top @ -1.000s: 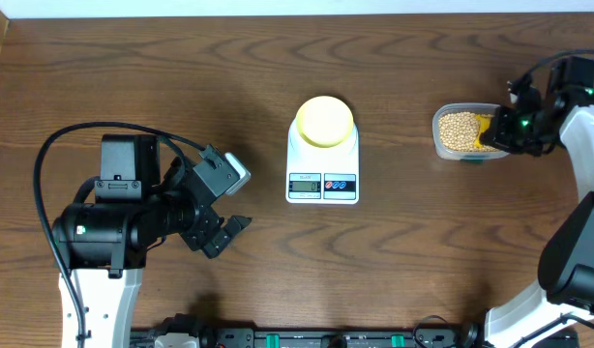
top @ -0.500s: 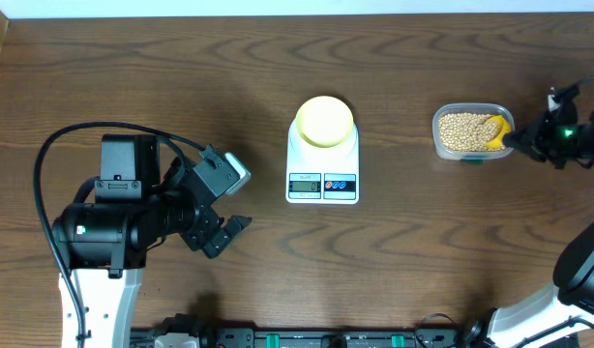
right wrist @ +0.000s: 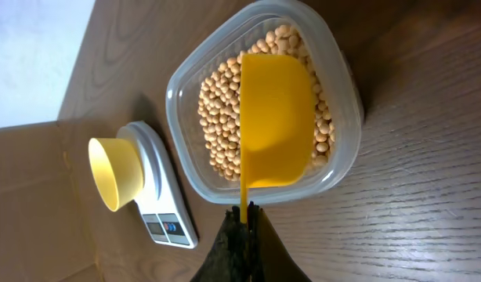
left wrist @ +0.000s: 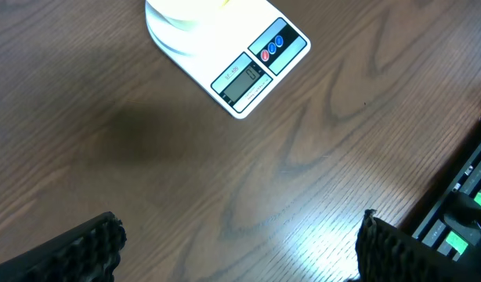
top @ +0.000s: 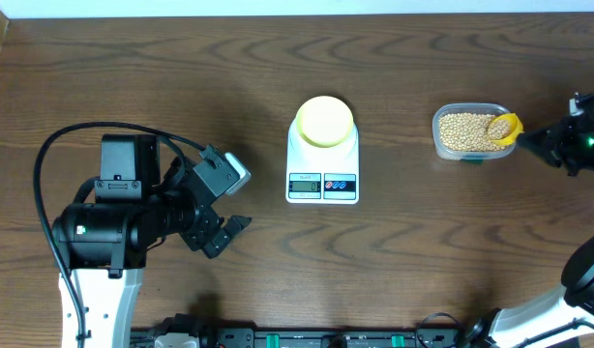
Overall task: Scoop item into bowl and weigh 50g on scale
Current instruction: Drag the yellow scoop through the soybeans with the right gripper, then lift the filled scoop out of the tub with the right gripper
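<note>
The pale-yellow bowl (top: 324, 120) stands on the white scale (top: 322, 179) at the table's middle; both show in the right wrist view, bowl (right wrist: 113, 174) and scale (right wrist: 164, 211). The scale also shows in the left wrist view (left wrist: 248, 70). Tan beans (top: 460, 131) fill a clear tub (top: 438, 145) at the right. My right gripper (top: 534, 141) is shut on the handle of a bright yellow scoop (right wrist: 274, 117), whose cup is over the beans (right wrist: 217, 117) in the tub (right wrist: 186, 149). My left gripper (top: 234, 198) is open and empty, left of the scale.
The left arm's base and black cable (top: 84, 130) take up the table's left front. A black rail with connectors (left wrist: 468, 211) runs along the front edge.
My right arm has drawn back to the right, away from the tub, with the scoop's handle still gripped; the scoop's cup now lies at the tub's right end. The left arm has not moved.
</note>
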`<act>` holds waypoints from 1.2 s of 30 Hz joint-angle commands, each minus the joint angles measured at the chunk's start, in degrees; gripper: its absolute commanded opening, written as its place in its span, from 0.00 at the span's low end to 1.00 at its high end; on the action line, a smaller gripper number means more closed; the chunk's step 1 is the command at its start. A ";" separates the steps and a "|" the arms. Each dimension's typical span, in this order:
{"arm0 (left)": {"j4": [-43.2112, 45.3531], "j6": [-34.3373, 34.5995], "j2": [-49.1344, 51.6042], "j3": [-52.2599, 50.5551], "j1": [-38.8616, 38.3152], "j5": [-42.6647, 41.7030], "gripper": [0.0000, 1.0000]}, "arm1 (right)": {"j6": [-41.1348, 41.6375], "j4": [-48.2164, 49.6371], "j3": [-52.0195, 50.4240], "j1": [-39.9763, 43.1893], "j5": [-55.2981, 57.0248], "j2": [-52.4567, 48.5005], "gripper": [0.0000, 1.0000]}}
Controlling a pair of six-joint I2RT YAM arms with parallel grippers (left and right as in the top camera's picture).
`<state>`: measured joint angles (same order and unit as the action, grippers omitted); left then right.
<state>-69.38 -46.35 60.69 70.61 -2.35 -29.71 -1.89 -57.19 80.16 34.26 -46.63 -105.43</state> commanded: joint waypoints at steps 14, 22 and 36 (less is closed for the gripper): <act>-0.15 -0.31 -0.07 0.11 0.20 -0.74 0.96 | -2.05 -2.80 -0.37 1.97 -13.99 -0.61 0.01; -0.15 -0.31 -0.07 0.11 0.20 -0.74 0.96 | -1.36 -2.84 -0.37 -3.34 -15.80 -0.61 0.01; -0.15 -0.31 -0.07 0.11 0.20 -0.74 0.96 | 13.35 9.94 -0.37 -22.80 -17.66 -0.61 0.01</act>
<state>-69.36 -46.35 60.69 70.63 -2.35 -29.71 6.00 -49.34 79.99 14.41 -62.24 -105.54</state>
